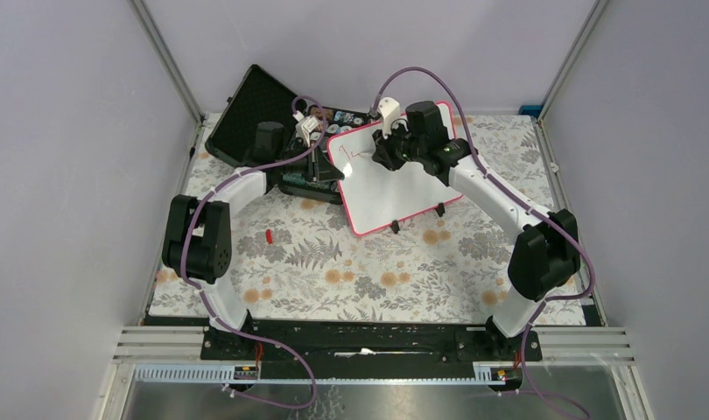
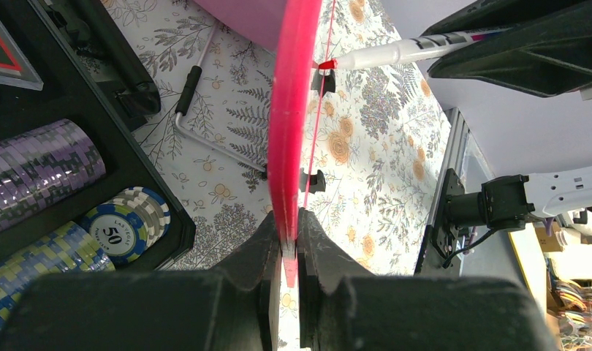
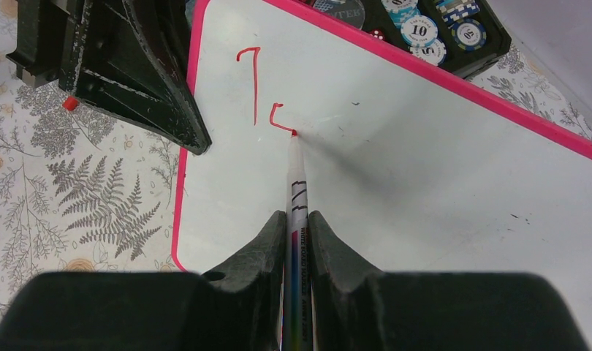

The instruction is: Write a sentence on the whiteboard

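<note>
While the whiteboard [image 1: 395, 188] stands tilted at upper centre of the overhead view, the left gripper [image 2: 284, 223] is clamped on its pink rim. The right gripper [image 3: 297, 219] pinches the marker [image 3: 296, 172], tip touching the barely begun sentence [image 3: 256, 88]. Light, even pressure against a firm brace should keep strokes clean.

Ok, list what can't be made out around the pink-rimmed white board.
- Top view: thin red marker strokes too small to read.
- Left wrist: flat pink-rimmed white board seen edge-on; its face hidden.
- Right wrist: label on white marker pen mostly hidden inside right gripper.
</note>
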{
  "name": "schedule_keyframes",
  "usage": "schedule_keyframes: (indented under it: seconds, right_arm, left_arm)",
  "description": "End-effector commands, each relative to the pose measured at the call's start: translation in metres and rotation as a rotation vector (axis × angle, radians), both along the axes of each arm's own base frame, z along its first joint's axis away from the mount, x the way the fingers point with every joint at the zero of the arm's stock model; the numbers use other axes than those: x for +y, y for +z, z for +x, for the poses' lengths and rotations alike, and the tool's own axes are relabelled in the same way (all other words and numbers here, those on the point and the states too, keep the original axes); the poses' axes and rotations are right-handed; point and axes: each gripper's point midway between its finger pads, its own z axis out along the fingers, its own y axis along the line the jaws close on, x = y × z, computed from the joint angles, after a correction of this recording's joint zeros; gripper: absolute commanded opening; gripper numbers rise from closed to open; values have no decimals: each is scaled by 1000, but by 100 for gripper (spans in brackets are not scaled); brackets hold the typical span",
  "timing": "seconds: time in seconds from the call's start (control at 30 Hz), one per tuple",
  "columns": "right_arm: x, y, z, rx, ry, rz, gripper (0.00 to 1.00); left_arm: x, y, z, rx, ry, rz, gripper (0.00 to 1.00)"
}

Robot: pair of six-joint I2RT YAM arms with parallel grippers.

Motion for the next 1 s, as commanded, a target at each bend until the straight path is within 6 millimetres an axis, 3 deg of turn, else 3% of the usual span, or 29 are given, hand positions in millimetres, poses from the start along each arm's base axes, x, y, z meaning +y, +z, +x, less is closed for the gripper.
schedule_keyframes:
  seconds: [0.0,0.37,0.97]
  right_arm:
    - [-6,26,10,-63,-28,18,0]
    - [9,33,11,-44,4,52,0]
    - [21,18,-6,-12,58,37,0]
  left_arm:
    - [-5,10,6,-63,-15,4,0]
    - [-4,9,5,-64,-17,6,0]
    - [-4,9,5,-64,-13,7,0]
